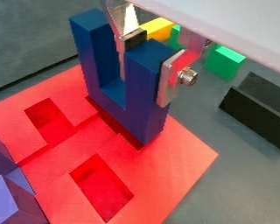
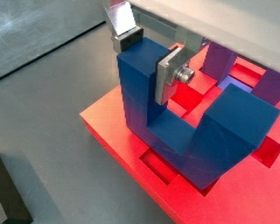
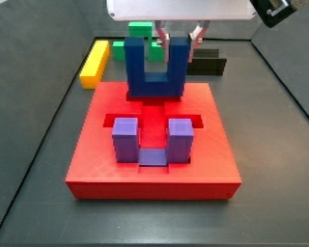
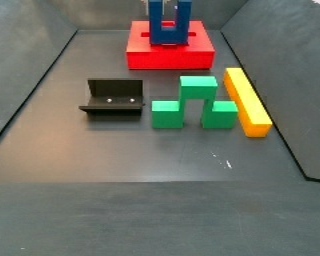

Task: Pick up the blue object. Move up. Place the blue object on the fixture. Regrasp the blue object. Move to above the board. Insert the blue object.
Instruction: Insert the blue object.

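Observation:
The blue object [image 1: 119, 87] is held upright just above the red board [image 1: 166, 157], prongs up. Its bar is still above an arm of the cross-shaped recess at the board's end nearest the fixture [image 3: 209, 63]. My gripper [image 1: 152, 59] is shut on one prong, with a dark pad behind it and a silver finger plate [image 1: 175, 77] flat against its side. A wrist view shows the same grip [image 2: 147, 57] on the blue object [image 2: 166, 114]. In a side view the gripper [image 3: 178, 43] comes down onto the right prong of the blue object [image 3: 156, 72]. The fixture [image 4: 112, 98] stands empty.
A purple U-shaped piece [image 3: 151, 140] sits in the board's other end. Green blocks [image 4: 196, 100] and a yellow bar [image 4: 246, 100] lie on the dark floor beside the fixture. Sloping walls enclose the floor.

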Controlling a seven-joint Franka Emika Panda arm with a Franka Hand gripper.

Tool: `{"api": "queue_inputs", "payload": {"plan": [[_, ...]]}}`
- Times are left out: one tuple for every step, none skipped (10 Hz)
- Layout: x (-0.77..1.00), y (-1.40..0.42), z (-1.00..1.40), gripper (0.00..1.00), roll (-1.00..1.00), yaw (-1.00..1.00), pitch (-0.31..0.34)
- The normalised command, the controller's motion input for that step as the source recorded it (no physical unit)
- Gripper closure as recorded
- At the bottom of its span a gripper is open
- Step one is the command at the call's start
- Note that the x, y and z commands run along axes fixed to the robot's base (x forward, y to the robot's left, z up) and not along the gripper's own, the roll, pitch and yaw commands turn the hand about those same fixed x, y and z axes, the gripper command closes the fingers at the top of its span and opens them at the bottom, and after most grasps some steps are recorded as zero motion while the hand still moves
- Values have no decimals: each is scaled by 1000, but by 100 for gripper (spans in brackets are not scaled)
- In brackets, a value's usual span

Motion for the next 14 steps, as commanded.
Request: {"api": "queue_inputs", "payload": {"plan": [[146,-26,-31,100,0,0,-27],[100,-26,-29,100,0,0,-17],[103,-23,-26,100,0,0,-3],[31,0,-46,100,23,-23,0],[0,0,-34,100,34,-100,0],[0,0,-20,100,14,-109,0],[0,0,-26,100,10,-117,0],[0,0,-20,100,0,-109,0],[0,0,-20,100,0,-71,0],[-3,-49,-91,100,0,-23,0],[-74,-106,-217,100,0,0,-33],[-120,-137,-274,100,0,0,-57],[-106,-126,-217,100,0,0,-61],[-34,-71,-134,100,0,0,-40]]}}
